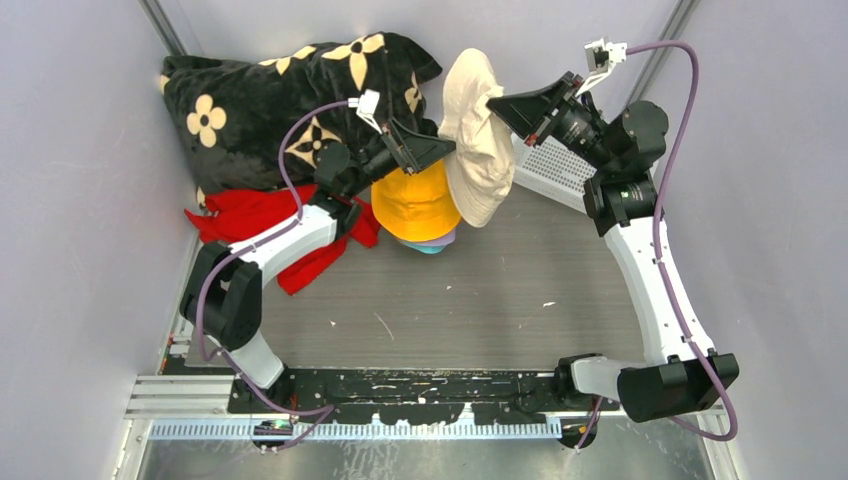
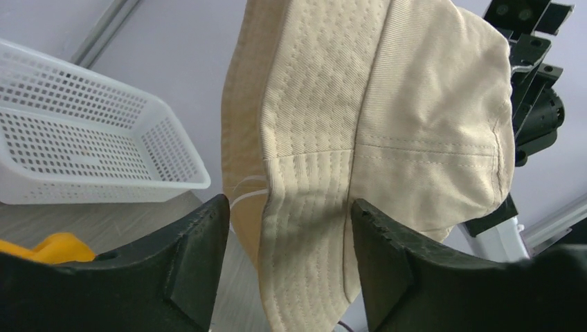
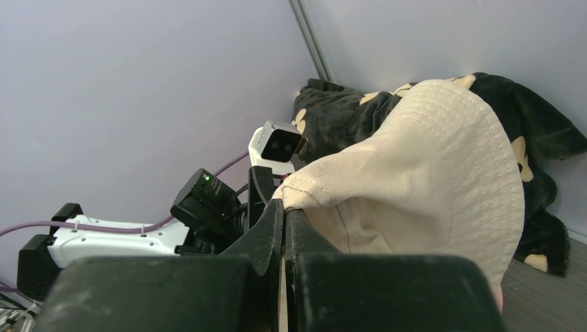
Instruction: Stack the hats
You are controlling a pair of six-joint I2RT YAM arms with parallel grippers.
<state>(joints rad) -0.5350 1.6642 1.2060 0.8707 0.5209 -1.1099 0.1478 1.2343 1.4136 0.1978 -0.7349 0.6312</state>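
Grey wood-grain tabletop (image 1: 520,290) boxed in by pale lilac walls, so not much room to work with. At the far left a black flowered blanket (image 1: 260,100) is bunched up, a red cloth (image 1: 270,220) is spread just in front of it, and a white mesh basket (image 1: 548,165) is parked at the far right.

The beige hat (image 1: 478,140) is held up in the air, above and just right of the stack (image 1: 418,215), which sits mid-table beside the red cloth. The right gripper (image 1: 497,100) is pinched tight on the hat; in its wrist view the fingers are pressed together with fabric between them. The left gripper (image 1: 445,150) is spread apart, and in its wrist view the brim hangs between its fingers with nothing clamped.

Step in hand, as judged: getting the beige hat onto the pile. It'd probably be done best if the brim is grabbed by the left opposite the right's pinch, and the opening is stretched wide, turned downward and centred before being lowered. Otherwise the floppy brim could get folded under, or the pile shoved over.

Count: one beige hat aloft. In the stack a yellow-orange hat (image 1: 410,195) is seen on top, with a lavender sliver (image 1: 440,240) and a teal sliver (image 1: 428,248) underneath, so three can be made out and any others are hidden. One basket, one blanket, one red cloth.
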